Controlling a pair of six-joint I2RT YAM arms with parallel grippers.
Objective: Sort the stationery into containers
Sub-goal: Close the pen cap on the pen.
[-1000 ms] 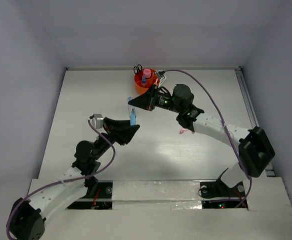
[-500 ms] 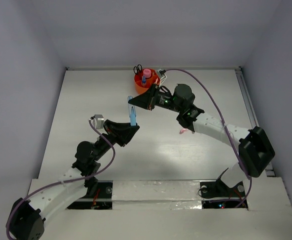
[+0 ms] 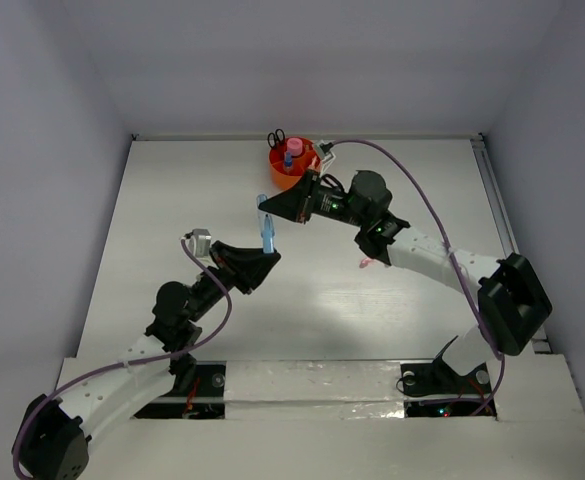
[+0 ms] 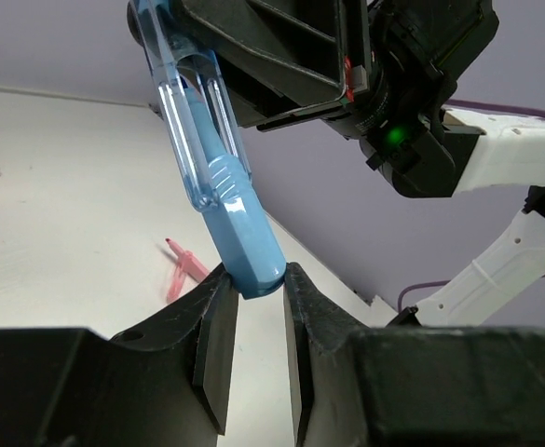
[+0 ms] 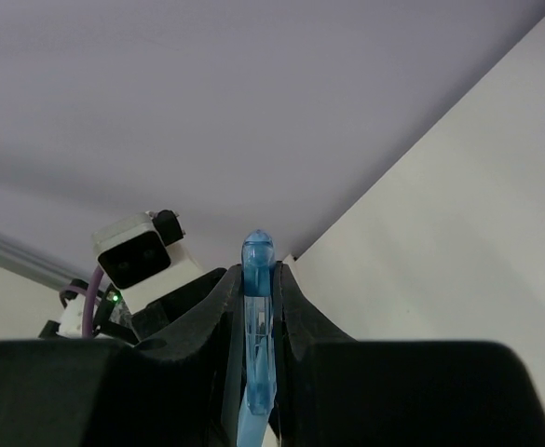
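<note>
Handover stalls: the blue pen (image 3: 265, 228) stays mid-air over the bench (image 3: 172, 190), top clenched in the right end effector (image 3: 263, 206), lower tip pinched by the left end effector (image 3: 269, 256). The orange tub (image 3: 277, 172) waits just beyond, far side.

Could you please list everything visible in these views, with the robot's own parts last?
table: one, white, under everything.
orange tub: one, orange, at the table's far edge.
scissors: one pair, black-handled, standing in the tub.
glue bottle: one, pink-capped, in the tub.
blue pen: one, blue, in the air, held at both ends.
pink piece: one, pink, on the table, right of centre.
left gripper: one, black, fingers shut on the pen's lower end.
right gripper: one, black, fingers shut on the pen's upper part.
</note>
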